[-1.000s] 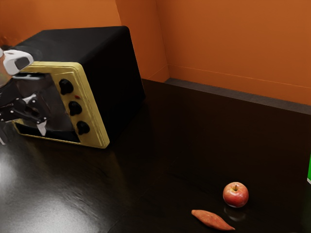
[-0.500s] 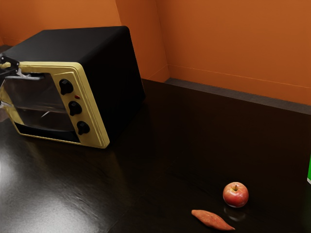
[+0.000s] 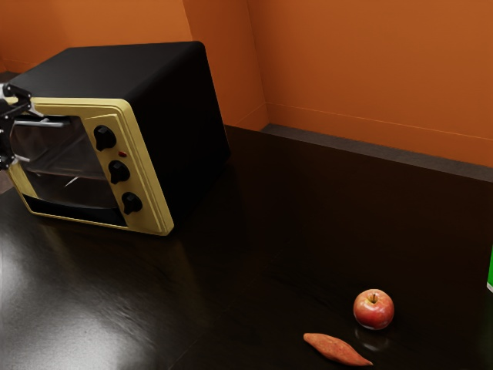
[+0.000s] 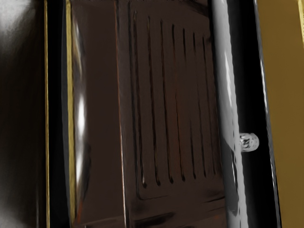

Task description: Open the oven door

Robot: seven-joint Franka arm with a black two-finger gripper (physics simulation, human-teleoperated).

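At the exterior view's left edge, my gripper (image 3: 22, 135) stands open at the oven's front, partly cut off by the edge. Its black fingers are spread one above the other near the door handle (image 3: 48, 121), a silvery bar along the top of the door. The oven door (image 3: 62, 158) is shut, its dark glass inside the gold frame of the black oven (image 3: 139, 73). In the wrist view the handle (image 4: 230, 95) runs lengthwise beside the glass (image 4: 166, 104), with a small shiny mount (image 4: 249, 142) next to it. Contact between fingers and handle cannot be made out.
Three black knobs (image 3: 119, 171) line the oven front beside the door. A red apple (image 3: 373, 310) and an orange sweet potato (image 3: 337, 349) lie on the dark table (image 3: 254, 254), far from the oven. A green object (image 3: 491, 270) shows at the exterior view's right edge.
Over the last second my gripper has gone up and toward the exterior view's left, from in front of the glass to the handle's height, and turned. The door has not moved.
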